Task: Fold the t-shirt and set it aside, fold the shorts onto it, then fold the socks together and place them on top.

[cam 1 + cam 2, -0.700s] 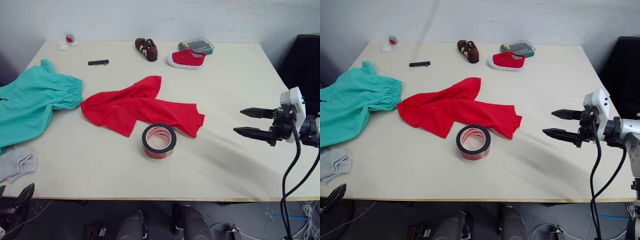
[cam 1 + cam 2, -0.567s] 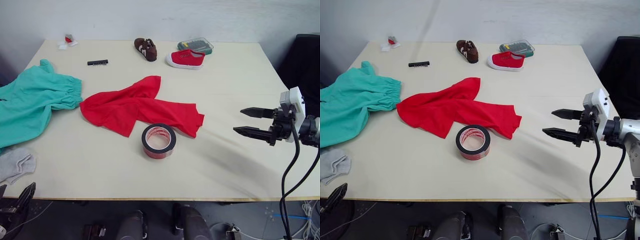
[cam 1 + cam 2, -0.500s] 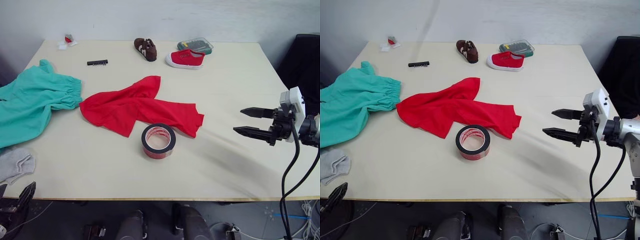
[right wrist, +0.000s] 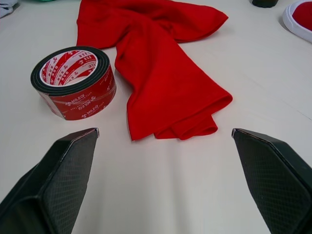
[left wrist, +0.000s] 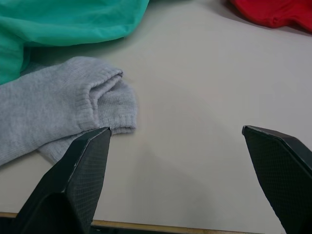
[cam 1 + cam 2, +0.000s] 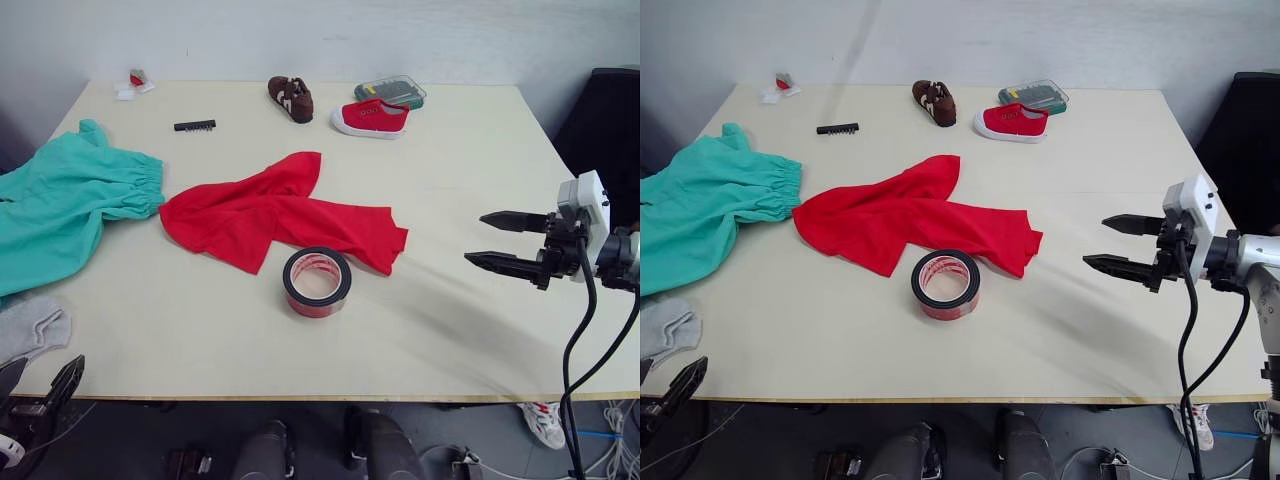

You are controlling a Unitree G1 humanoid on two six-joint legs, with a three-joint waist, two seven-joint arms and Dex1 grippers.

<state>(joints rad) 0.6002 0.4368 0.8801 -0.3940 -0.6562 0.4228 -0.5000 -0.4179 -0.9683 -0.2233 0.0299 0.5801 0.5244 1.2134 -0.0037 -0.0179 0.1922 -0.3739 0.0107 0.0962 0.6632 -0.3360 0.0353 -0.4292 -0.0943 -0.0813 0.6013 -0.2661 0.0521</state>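
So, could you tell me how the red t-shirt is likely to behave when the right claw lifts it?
The t-shirt lies crumpled in soft folds, so it will probably drape limply and unfurl. It looks thin, likely light. Its edge lies beside the tape roll, so dragging might nudge that.

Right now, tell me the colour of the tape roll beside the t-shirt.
The tape roll is red outside with a black rim and a red and white printed core, best seen in the right wrist view.
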